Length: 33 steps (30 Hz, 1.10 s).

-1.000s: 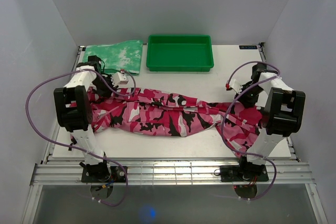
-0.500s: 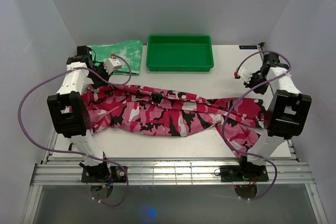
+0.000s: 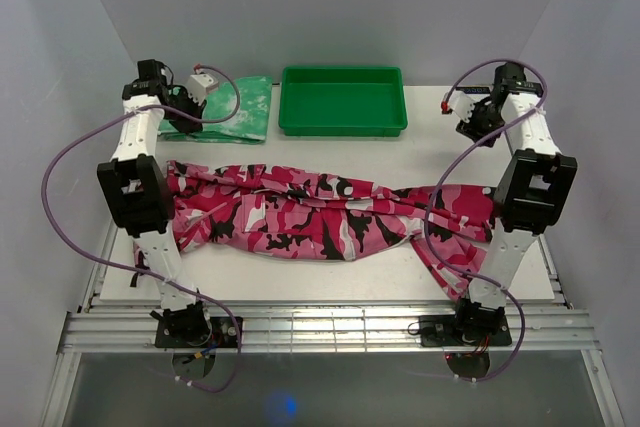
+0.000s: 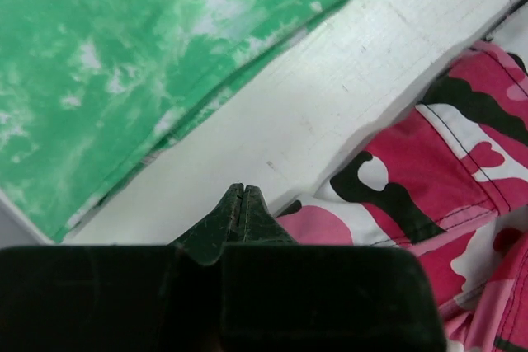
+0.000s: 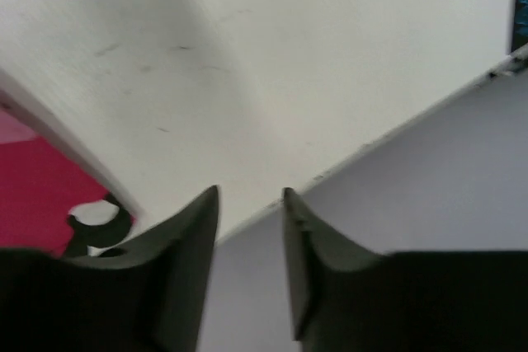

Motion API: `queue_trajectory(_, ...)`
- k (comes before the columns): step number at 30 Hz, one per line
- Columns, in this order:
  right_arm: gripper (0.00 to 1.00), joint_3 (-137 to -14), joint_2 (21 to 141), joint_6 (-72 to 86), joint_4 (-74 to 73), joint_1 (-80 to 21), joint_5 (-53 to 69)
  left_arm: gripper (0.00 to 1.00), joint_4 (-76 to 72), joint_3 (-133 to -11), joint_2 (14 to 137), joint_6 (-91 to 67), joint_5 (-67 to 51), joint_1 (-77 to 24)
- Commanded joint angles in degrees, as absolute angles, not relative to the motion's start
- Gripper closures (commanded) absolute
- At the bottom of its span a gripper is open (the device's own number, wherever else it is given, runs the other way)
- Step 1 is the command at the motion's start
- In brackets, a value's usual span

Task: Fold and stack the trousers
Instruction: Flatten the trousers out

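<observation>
The pink, white and black camouflage trousers (image 3: 320, 217) lie stretched lengthwise across the table, bunched along the middle. My left gripper (image 3: 181, 119) is shut and empty, raised over the table's back left between the trousers and the green-and-white cloth (image 3: 225, 107). In the left wrist view its shut tips (image 4: 239, 193) sit over bare table, with trousers (image 4: 429, 162) to the right. My right gripper (image 3: 470, 129) is at the back right, away from the trousers. In the right wrist view it (image 5: 250, 195) is slightly open and empty, with a bit of trousers (image 5: 33, 195) at lower left.
A green tray (image 3: 343, 123) stands at the back middle. The mottled green-and-white folded cloth (image 4: 124, 63) lies at the back left. The table's right edge (image 5: 396, 125) meets the grey side wall close to my right gripper. Purple cables loop from both arms.
Both grippers have moved from the trousers' upper edge toward the back of the table. The trousers now lie free of both.
</observation>
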<state>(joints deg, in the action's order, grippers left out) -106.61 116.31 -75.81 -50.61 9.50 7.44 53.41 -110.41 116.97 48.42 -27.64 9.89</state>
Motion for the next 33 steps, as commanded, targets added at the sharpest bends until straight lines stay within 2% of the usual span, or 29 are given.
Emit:
queue_trajectory(1,0.48,-105.9,115.8,-80.7,-63.0,8.4,10.0,0.96,59.4,-113.6,118.0,49.3,-29.2,9.5)
queue_trajectory(2,0.4,-103.7,114.0,-82.2,-62.8,8.4,9.2,0.88,61.8,-113.6,118.0,52.1,-30.6,9.6)
queue_trajectory(3,0.27,-99.2,113.0,-83.5,-62.2,8.4,8.7,0.65,65.4,-112.9,117.3,55.0,-31.0,9.5)
queue_trajectory(4,0.19,-97.1,112.2,-85.3,-60.7,8.4,8.5,0.55,65.5,-108.8,116.0,59.2,-31.0,9.5)
queue_trajectory(5,0.12,-95.1,110.9,-86.4,-60.3,8.4,8.6,0.4,65.0,-105.8,114.4,61.1,-30.7,9.5)
queue_trajectory(6,0.05,-93.5,110.7,-87.2,-60.1,8.1,8.5,0.21,62.6,-102.7,111.0,62.5,-30.1,9.5)
queue_trajectory(7,0.04,-91.6,110.7,-87.6,-60.0,7.7,8.5,0.02,61.3,-99.9,109.4,63.5,-29.8,9.5)
queue_trajectory(10,0.03,-91.9,113.1,-87.9,-61.1,6.3,9.7,0.02,60.6,-94.1,106.5,66.4,-30.1,9.4)
queue_trajectory(17,0.09,-95.0,121.4,-85.9,-60.2,2.3,10.5,0.02,62.8,-93.9,106.7,67.7,-32.5,9.3)
queue_trajectory(20,0.3,-96.1,123.0,-85.6,-61.3,1.1,9.2,0.04,64.2,-92.4,106.1,71.6,-31.7,9.3)
queue_trajectory(21,0.47,-95.8,123.0,-85.5,-61.4,1.1,9.1,0.05,64.9,-92.0,105.9,73.0,-31.6,9.3)
queue_trajectory(23,0.61,-94.8,122.2,-85.2,-60.4,1.0,8.3,0.06,64.9,-90.5,105.1,75.9,-31.3,9.4)
queue_trajectory(24,0.78,-94.3,121.9,-85.2,-60.2,1.0,7.8,0.06,64.7,-90.1,104.9,76.5,-31.2,9.4)
queue_trajectory(25,0.88,-94.0,121.6,-84.9,-60.4,1.1,7.6,0.06,64.7,-89.3,104.8,77.7,-31.2,9.3)
queue_trajectory(26,0.92,-94.0,120.9,-84.0,-60.5,1.1,7.8,0.07,64.7,-88.9,104.7,78.4,-31.2,9.3)
queue_trajectory(30,0.92,-94.1,118.7,-83.3,-61.2,1.1,9.6,0.08,61.4,-86.4,104.4,80.5,-30.8,9.1)
queue_trajectory(33,0.92,-95.1,117.2,-82.4,-62.4,1.2,10.7,0.16,54.8,-83.2,104.0,79.7,-28.3,8.4)
